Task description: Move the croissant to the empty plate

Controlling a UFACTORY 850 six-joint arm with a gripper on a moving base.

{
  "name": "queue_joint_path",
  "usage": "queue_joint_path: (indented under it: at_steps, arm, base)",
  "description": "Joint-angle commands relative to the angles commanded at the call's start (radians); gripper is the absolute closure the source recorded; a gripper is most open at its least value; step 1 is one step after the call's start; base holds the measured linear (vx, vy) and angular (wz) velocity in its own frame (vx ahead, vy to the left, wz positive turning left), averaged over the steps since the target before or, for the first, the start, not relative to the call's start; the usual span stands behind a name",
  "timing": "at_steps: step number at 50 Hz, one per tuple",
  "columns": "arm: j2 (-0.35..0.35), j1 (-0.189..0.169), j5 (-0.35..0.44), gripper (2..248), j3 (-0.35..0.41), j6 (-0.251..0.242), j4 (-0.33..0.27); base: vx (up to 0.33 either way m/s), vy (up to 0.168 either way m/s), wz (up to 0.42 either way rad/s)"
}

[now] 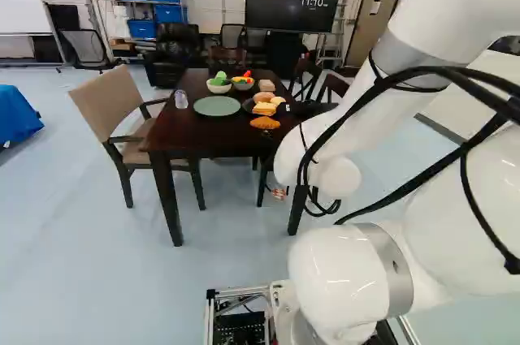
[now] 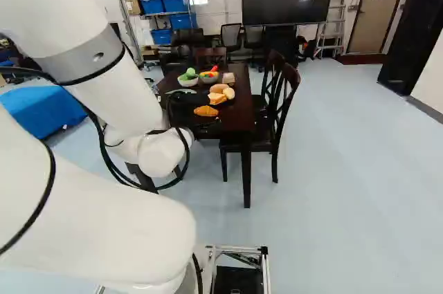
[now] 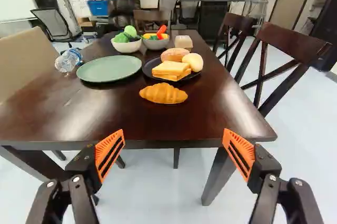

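Carefully advance the black, orange-padded gripper, its fingers apart, empty, until they straddle the golden, ridged croissant ahead.

A black plate held a sandwich and a bun, a white bowl and a gray bowl just past it. A clear bottle was near the tan chair; a screen glowed beyond.

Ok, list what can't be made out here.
- Black plate, middle: wrist view, under the bread.
- Croissant, underside: wrist view, against the table.
- White bowl, bottom: wrist view, behind its own wall.
- Beige chair, rest: wrist view, cut off by edge.
- Door sign, print: left base view, too small.
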Motion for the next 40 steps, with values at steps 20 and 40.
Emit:
queue_joint_path:
  at_steps: [20, 40]
  arm:
    - [0.000, 0.000, 0.000, 3, 0.000, 0.000, 0.000]
    - [0.000, 0.000, 0.000, 3, 0.000, 0.000, 0.000]
  base:
    - [0.050, 0.000, -0.005]
    - [0.000, 0.000, 0.000]
